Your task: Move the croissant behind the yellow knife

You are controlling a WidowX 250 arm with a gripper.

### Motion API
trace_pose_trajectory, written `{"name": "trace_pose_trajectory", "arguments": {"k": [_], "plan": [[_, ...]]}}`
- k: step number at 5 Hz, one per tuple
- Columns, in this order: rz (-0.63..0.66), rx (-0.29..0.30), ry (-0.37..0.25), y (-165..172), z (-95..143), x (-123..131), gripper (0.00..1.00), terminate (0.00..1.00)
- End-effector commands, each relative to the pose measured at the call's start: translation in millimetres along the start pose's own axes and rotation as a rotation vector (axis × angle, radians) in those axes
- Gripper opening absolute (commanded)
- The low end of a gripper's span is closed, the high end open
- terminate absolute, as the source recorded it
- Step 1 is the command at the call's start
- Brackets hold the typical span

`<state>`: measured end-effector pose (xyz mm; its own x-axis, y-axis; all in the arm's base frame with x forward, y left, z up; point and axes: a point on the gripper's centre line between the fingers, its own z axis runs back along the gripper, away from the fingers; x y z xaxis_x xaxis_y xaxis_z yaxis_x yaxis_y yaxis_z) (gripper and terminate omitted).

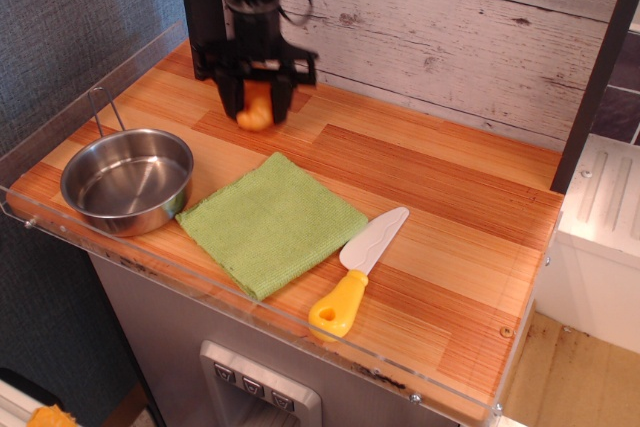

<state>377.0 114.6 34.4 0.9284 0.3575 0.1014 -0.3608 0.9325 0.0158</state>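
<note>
The orange-yellow croissant (255,110) is at the back left of the wooden counter, held between the black fingers of my gripper (254,105). The gripper is shut on it and appears to hold it just above the wood; the image is motion-blurred there. The yellow knife (357,271) lies near the front edge, white blade pointing to the back right, yellow handle with a hole toward the front. The croissant is far to the back left of the knife.
A green cloth (270,222) lies in the middle front, left of the knife. A steel bowl (127,179) sits at the front left. A clear plastic rim (60,112) borders the counter. A whitewashed plank wall (450,37) stands behind.
</note>
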Motion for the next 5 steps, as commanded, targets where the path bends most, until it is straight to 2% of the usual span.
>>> {"name": "trace_pose_trajectory", "arguments": {"k": [1,2,3,4,5], "plan": [[-0.101,-0.107,-0.170,-3,99,-40,0.00,0.00],[-0.189,-0.128,-0.126,-7,98,-88,0.00,0.00],[-0.253,-0.123,-0.094,-11,92,-124,0.00,0.00],[-0.289,-0.113,-0.058,-18,79,-143,0.00,0.00],[-0.344,-0.117,-0.040,-33,69,-143,0.00,0.00]]}}
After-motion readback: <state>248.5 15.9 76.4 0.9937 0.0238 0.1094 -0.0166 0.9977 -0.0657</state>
